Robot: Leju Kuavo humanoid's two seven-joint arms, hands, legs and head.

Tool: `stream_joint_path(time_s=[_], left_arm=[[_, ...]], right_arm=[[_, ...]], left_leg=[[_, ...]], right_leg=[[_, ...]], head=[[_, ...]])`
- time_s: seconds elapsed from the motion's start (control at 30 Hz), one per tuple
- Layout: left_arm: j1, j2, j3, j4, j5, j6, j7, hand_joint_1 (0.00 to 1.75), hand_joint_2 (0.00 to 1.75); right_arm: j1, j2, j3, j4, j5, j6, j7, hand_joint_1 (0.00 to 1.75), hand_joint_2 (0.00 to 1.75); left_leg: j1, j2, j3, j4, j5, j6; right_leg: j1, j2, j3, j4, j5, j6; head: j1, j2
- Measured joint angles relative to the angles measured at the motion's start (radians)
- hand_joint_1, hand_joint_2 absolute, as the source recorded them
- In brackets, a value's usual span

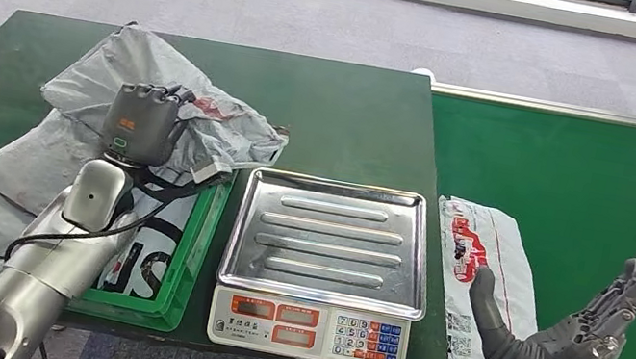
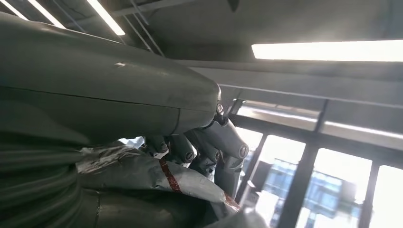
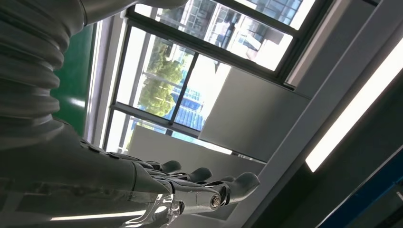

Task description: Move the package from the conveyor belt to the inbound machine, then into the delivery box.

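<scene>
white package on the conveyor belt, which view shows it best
The head view: the white package lies flat on the green belt, beside the open right hand. The wrist views look up at windows and ceiling instead.

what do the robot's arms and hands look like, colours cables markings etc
Both arms are smooth silver metal. The left hand is dark grey with a small orange marking and a green-ringed mark on its back; black cables run along its forearm. The right hand has dark grey jointed fingers above a silver wrist block with cables.

Silver arms, black cables, dark grey left hand [image 1: 143, 121].
</scene>
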Motion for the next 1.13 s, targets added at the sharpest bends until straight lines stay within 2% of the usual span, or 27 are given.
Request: stream_joint_path(time_s=[0.33,0.37,0.43,0.47,0.5,0.57,0.63,0.73,0.83,0.87,0.93,0.97,1.1,1.13], left_arm=[[0.132,0.024,0.196,0.016,-0.032,0.005,-0.002,1.75,1.75],[0.141,0.024,0.208,0.016,-0.038,0.006,0.0,1.55,1.75],[0.152,0.022,0.23,0.019,-0.041,0.007,0.001,0.68,1.75],[0.157,0.021,0.24,0.021,-0.043,0.007,0.003,0.24,1.31],[0.163,0.019,0.251,0.021,-0.045,0.008,0.009,0.0,0.87],[0.183,0.016,0.269,0.005,-0.051,0.008,0.035,0.0,0.0],[0.211,0.011,0.288,-0.033,-0.036,0.009,0.031,0.0,0.0],[0.257,-0.012,0.332,-0.119,0.121,-0.006,-0.075,0.0,0.0],[0.293,-0.047,0.369,-0.223,0.541,-0.117,-0.223,0.0,0.0],[0.309,-0.06,0.379,-0.263,0.71,-0.176,-0.26,0.0,0.0],[0.352,-0.09,0.394,-0.343,0.993,-0.264,-0.315,0.0,0.0],[0.375,-0.104,0.398,-0.378,1.075,-0.274,-0.334,0.0,0.0],[0.472,-0.15,0.401,-0.515,1.213,-0.225,-0.406,0.0,0.0],[0.483,-0.155,0.401,-0.531,1.226,-0.215,-0.414,0.0,0.0]], right_arm=[[0.047,0.0,-0.021,-0.057,0.021,0.0,0.004,0.0,1.75],[0.052,0.0,-0.023,-0.064,0.024,0.0,0.006,0.0,1.75],[0.062,0.0,-0.03,-0.076,0.032,0.0,0.009,0.0,1.75],[0.066,0.001,-0.033,-0.081,0.035,0.0,0.011,0.0,1.75],[0.07,0.001,-0.035,-0.085,0.038,0.0,0.012,0.0,1.75],[0.076,0.001,-0.037,-0.09,0.042,0.001,0.015,0.0,1.75],[0.08,0.001,-0.037,-0.092,0.048,0.002,0.018,0.0,1.75],[0.081,0.001,-0.037,-0.092,0.071,0.003,0.031,0.0,1.75],[0.084,0.001,-0.037,-0.092,0.123,0.011,0.073,0.0,0.44],[0.086,0.0,-0.037,-0.092,0.143,0.017,0.09,0.0,0.44],[0.086,-0.001,-0.037,-0.091,0.197,0.045,0.136,0.0,1.31],[0.085,-0.002,-0.037,-0.088,0.235,0.066,0.167,0.0,1.75],[0.055,-0.01,-0.054,-0.036,0.436,0.211,0.358,0.0,1.75],[0.049,-0.012,-0.059,-0.026,0.458,0.23,0.382,0.0,1.75]], left_leg=[[0.0,0.001,0.0,0.0,-0.001,-0.002],[0.0,0.001,0.0,0.0,-0.001,-0.002],[0.0,0.001,0.0,0.0,-0.001,-0.002],[0.0,0.001,0.0,0.0,-0.001,-0.002],[0.0,0.001,0.0,-0.001,-0.001,-0.002],[0.0,0.003,0.001,-0.001,-0.002,-0.002],[0.0,0.004,0.001,-0.001,-0.002,-0.003],[0.0,0.004,0.002,-0.001,-0.002,-0.003],[0.0,0.003,0.003,-0.001,-0.002,-0.003],[0.0,0.003,0.003,-0.002,-0.002,-0.002],[0.0,0.003,0.002,-0.002,-0.003,-0.002],[0.0,0.003,0.002,-0.002,-0.003,-0.002],[0.0,0.005,0.002,-0.001,-0.003,-0.002],[0.0,0.005,0.002,-0.001,-0.003,-0.002]], right_leg=[[0.0,0.001,-0.001,0.0,-0.001,-0.001],[0.0,0.001,-0.001,0.0,-0.001,-0.001],[0.0,0.001,-0.001,0.0,-0.001,-0.001],[0.0,0.001,-0.001,0.0,-0.001,-0.001],[0.0,0.001,-0.001,0.0,-0.001,-0.001],[0.0,0.003,-0.001,0.0,-0.001,-0.001],[0.0,0.004,-0.001,0.0,-0.001,-0.001],[0.0,0.004,-0.001,0.0,-0.001,-0.001],[0.0,0.003,0.0,0.0,-0.001,-0.001],[0.0,0.003,0.0,0.0,-0.001,-0.002],[0.0,0.003,0.0,0.0,-0.002,-0.002],[0.0,0.003,0.0,0.0,-0.002,-0.002],[0.0,0.004,0.0,0.0,-0.001,-0.001],[0.0,0.005,0.0,0.0,-0.001,-0.001]], head=[[0.0,0.0],[0.0,0.0],[0.0,0.0],[0.0,0.0],[0.0,0.0],[0.0,0.0],[0.0,0.0],[0.0,0.0],[0.0,0.0],[0.0,0.0],[0.0,0.0],[0.0,0.0],[0.0,0.0],[0.0,0.0]])
